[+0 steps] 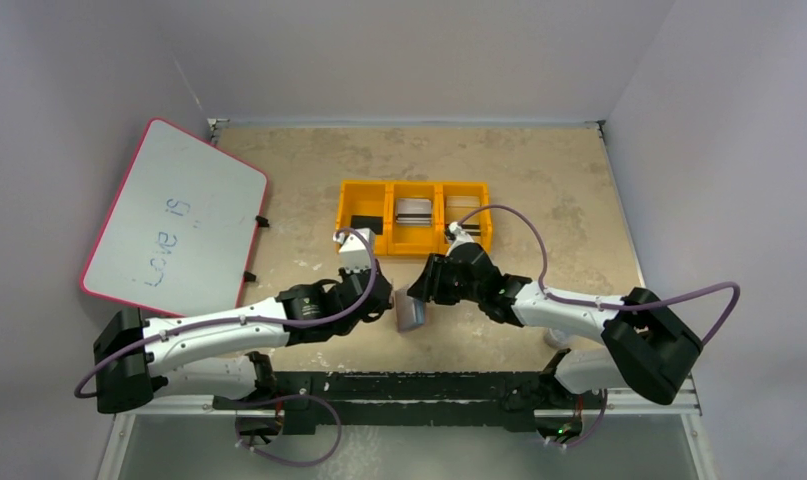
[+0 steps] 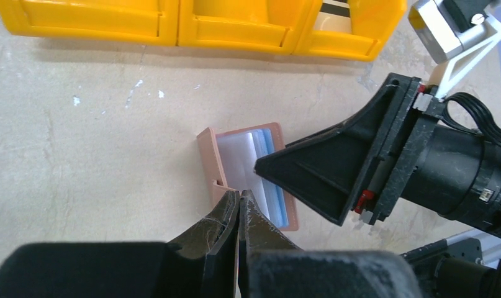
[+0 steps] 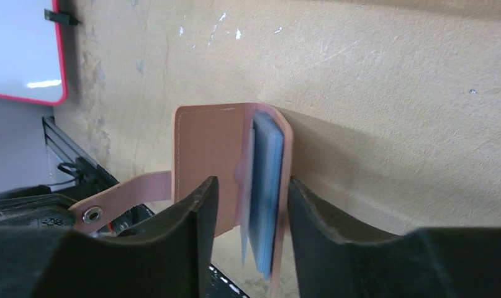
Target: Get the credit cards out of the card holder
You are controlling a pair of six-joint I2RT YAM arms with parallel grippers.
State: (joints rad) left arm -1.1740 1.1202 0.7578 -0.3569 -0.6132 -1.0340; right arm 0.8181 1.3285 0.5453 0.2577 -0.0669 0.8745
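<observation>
Left hand [image 2: 238,197] clamps the card holder [image 2: 208,156], right hand [image 3: 252,183] half-open around its credit cards [image 3: 267,155], whiteboard [image 1: 169,215] reads "Love is".

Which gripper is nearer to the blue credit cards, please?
Right. The right gripper straddles the credit cards with its jaws open. The left gripper is shut on the card holder at one edge, beside them.
</observation>
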